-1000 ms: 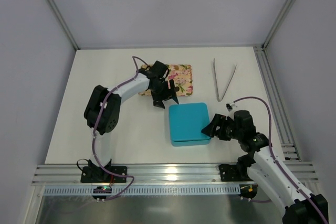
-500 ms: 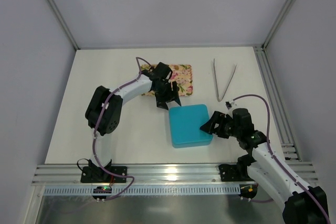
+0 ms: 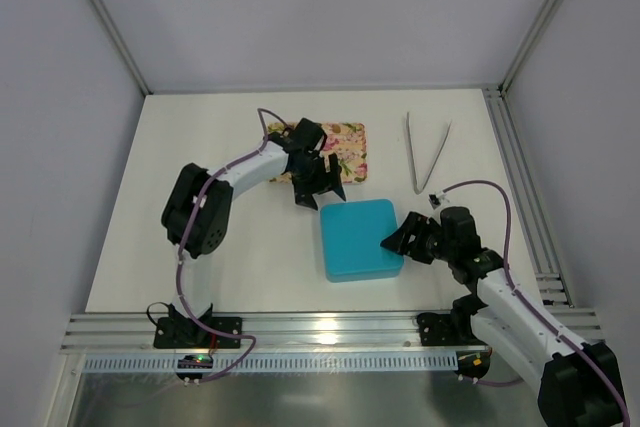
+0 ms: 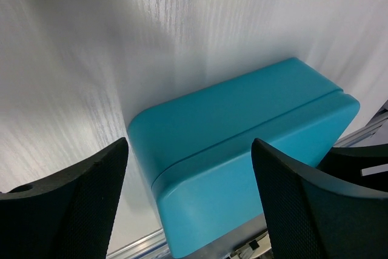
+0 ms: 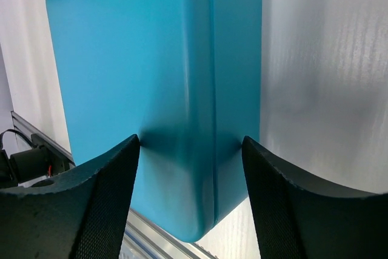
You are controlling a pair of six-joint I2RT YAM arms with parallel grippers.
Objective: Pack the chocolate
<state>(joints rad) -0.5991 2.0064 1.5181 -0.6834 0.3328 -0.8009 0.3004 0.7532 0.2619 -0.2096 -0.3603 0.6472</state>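
Closed teal rectangular plastic box [image 3: 361,239] on white table [image 3: 250,247], right tool [image 3: 398,244] clamped on its right edge, left tool [image 3: 318,194] wide open and empty above its far corner, beside flowered rectangular tray [image 3: 350,147], chocolate not visible.

One table [image 3: 250,247] carries three loose things: one closed teal box [image 3: 361,238], one flowered tray [image 3: 345,147] and one pair of metal tweezers [image 3: 428,152] with two legs joined at a single end. Two arms stand at the near edge, one left arm [image 3: 200,207] and one right arm [image 3: 510,297], each trailing one purple cable, so two cables in all. There are two hands, the left hand [image 3: 320,193] and the right hand [image 3: 400,233], each with two black fingers [image 4: 66,204], four altogether
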